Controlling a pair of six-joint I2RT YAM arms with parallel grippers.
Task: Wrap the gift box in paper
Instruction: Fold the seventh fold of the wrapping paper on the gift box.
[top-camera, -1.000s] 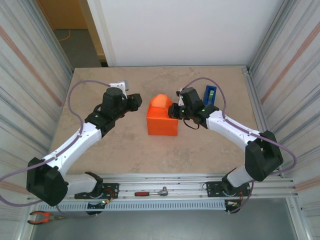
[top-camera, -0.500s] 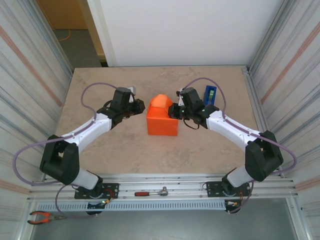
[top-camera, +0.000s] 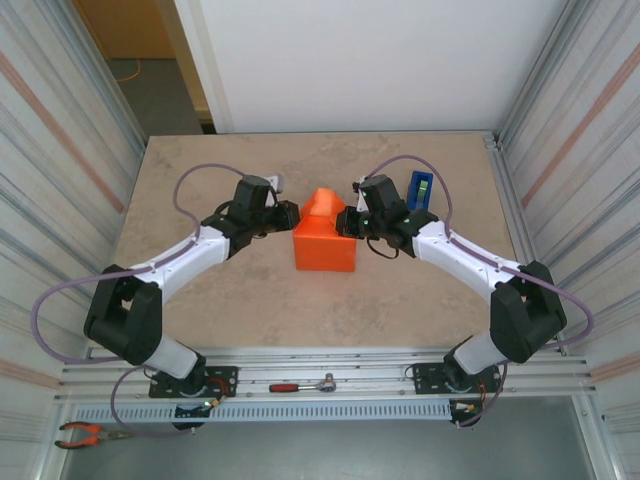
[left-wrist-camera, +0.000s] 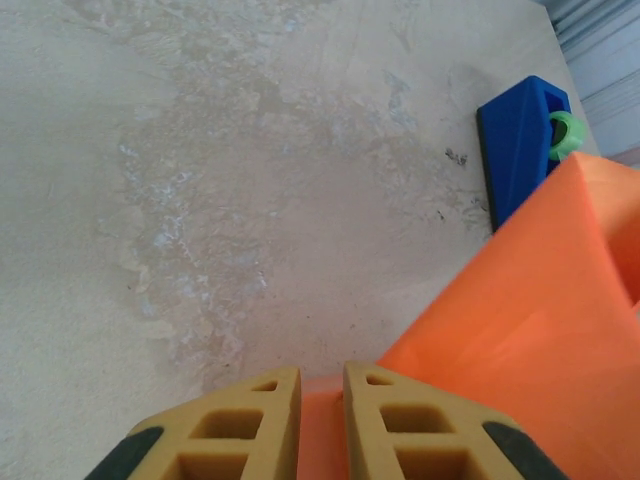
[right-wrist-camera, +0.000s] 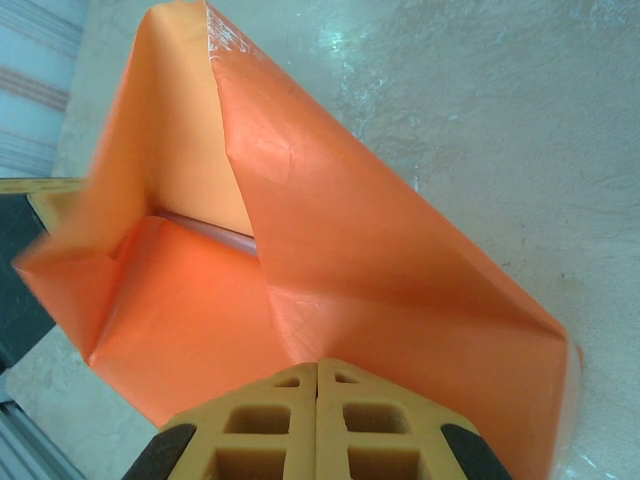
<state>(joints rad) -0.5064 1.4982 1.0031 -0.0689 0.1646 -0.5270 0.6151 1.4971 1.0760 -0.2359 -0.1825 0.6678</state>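
The left gripper (left-wrist-camera: 318, 374) is nearly closed, its tan fingers (left-wrist-camera: 245, 430) leaving only a thin slit with the paper (left-wrist-camera: 540, 330) showing behind it, at the left side of the gift box (top-camera: 325, 252). The right gripper (right-wrist-camera: 317, 363) is closed tight, finger against finger, its tips touching a creased flap of the orange sheet on the box's right side; whether a fold is pinched there I cannot tell. The box sits mid-table between the two grippers, the paper around it, with loose flaps standing up at its far end. A blue tape dispenser (top-camera: 421, 188) holding a green roll (left-wrist-camera: 568, 133) lies on the stone-patterned table (top-camera: 400, 290), just beyond the right gripper.
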